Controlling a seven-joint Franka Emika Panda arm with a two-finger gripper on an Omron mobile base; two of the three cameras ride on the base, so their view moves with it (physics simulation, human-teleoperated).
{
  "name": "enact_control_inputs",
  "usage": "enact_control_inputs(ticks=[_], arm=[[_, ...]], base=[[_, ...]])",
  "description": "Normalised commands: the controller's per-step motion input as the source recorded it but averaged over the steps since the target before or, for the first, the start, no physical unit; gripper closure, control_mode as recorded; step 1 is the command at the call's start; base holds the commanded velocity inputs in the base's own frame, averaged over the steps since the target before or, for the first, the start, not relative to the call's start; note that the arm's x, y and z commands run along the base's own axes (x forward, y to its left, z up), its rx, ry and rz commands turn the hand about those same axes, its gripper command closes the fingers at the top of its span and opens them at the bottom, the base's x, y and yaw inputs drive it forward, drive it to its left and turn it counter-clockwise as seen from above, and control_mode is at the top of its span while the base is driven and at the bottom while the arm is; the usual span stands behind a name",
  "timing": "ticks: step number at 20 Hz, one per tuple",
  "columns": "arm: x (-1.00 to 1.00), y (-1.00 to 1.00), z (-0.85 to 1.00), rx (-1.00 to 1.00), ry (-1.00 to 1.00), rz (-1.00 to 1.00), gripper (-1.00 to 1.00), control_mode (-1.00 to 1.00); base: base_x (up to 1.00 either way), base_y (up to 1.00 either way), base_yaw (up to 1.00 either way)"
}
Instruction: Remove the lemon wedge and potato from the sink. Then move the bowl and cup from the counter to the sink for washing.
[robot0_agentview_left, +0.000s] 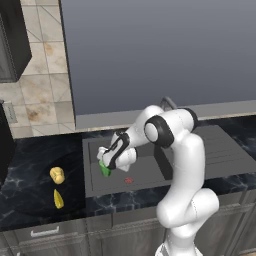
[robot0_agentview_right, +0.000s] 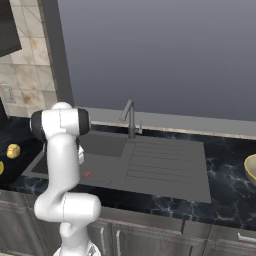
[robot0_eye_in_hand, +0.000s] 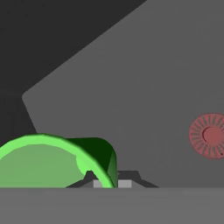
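My gripper (robot0_agentview_left: 106, 163) is shut on the rim of the green cup (robot0_agentview_left: 105, 169), holding it tilted just above the floor of the dark grey sink (robot0_agentview_left: 145, 172), left of the red drain (robot0_agentview_left: 128, 180). In the hand view the cup (robot0_eye_in_hand: 52, 159) fills the lower left, with its wall pinched between the fingertips (robot0_eye_in_hand: 125, 183). On the dark counter left of the sink lie the potato (robot0_agentview_left: 57, 175) and the lemon wedge (robot0_agentview_left: 58, 199), the wedge nearer the front edge. The tan bowl (robot0_agentview_right: 251, 169) sits on the counter at the far right, cut by the frame edge.
The dark curved faucet (robot0_agentview_right: 129, 117) stands behind the basin, and the ribbed drainboard (robot0_agentview_right: 165, 165) stretches right of it. A wall with a grey panel (robot0_agentview_left: 160, 55) rises behind the counter. Cabinet fronts (robot0_agentview_left: 45, 235) run below the counter edge.
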Motion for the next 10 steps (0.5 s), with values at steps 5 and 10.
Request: enact_control_inputs(ticks=[5,10], arm=[[0.09,0.05,-0.16,0.00,0.00,0.00,1.00,-1.00],[0.09,0.04,-0.16,0.00,0.00,0.00,1.00,-1.00]], base=[[0.00,0.00,0.00],[0.00,0.00,0.00]])
